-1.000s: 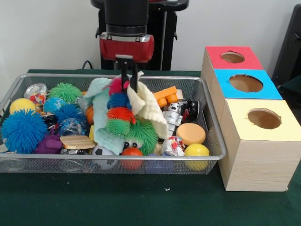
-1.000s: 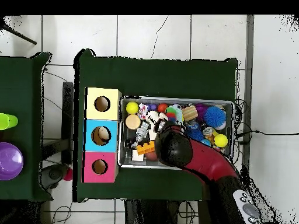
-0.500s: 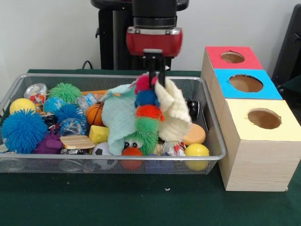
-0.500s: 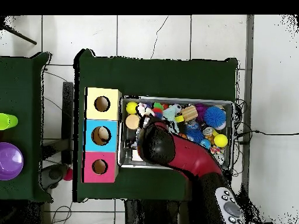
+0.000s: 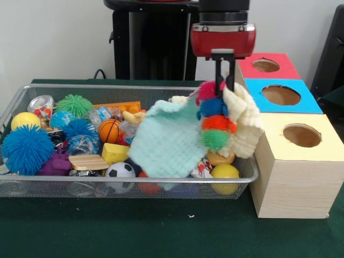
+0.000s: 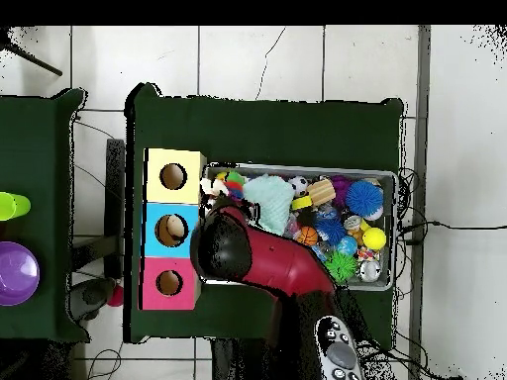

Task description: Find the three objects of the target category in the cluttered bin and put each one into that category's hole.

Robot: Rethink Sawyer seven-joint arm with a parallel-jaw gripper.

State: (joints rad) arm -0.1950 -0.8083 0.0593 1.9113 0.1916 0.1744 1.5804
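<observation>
Item: fuzzy caterpillar toy [image 5: 216,121], lifted with cloths.
We log the claw [image 5: 222,80] pinching its pink end, held high at the bin's [image 5: 244,161] right side, toward the holed boxes [image 5: 279,156]; the mint cloth [image 5: 164,142] and cream cloth [image 5: 244,121] hang snagged on it.

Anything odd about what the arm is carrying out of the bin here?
Yes. The gripper holds the spiky multicolour caterpillar toy, but two cloths have come up with it: a cream cloth draped beside it and a mint cloth trailing back over the wire bin. They look snagged on the toy.
</observation>
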